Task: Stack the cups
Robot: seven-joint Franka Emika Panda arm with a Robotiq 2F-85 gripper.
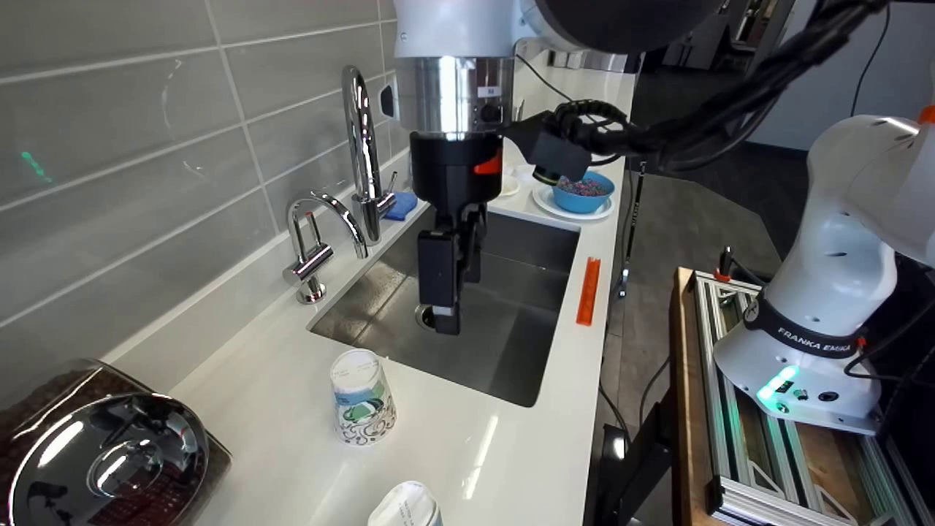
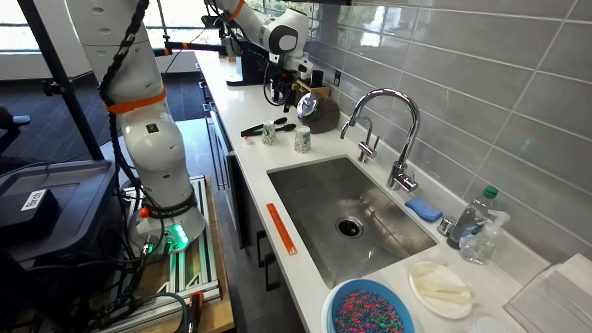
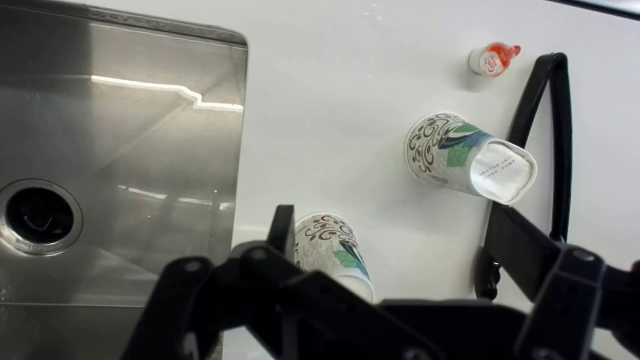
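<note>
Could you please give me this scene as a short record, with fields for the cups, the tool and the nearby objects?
First cup: patterned, upside down on the counter, nearer the sink
Second cup: patterned, upside down, by black tongs, contact unclear
Stack: not made; they stand apart
Tool: open, nothing held, above the counter
Orange strip: on the counter along the sink
Blue sponge: beside the tall tap

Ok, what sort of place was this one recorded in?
Most likely a kitchen: there is a metal sink, a tall curved faucet at its edge, and a blue sponge lying near the faucet.
</note>
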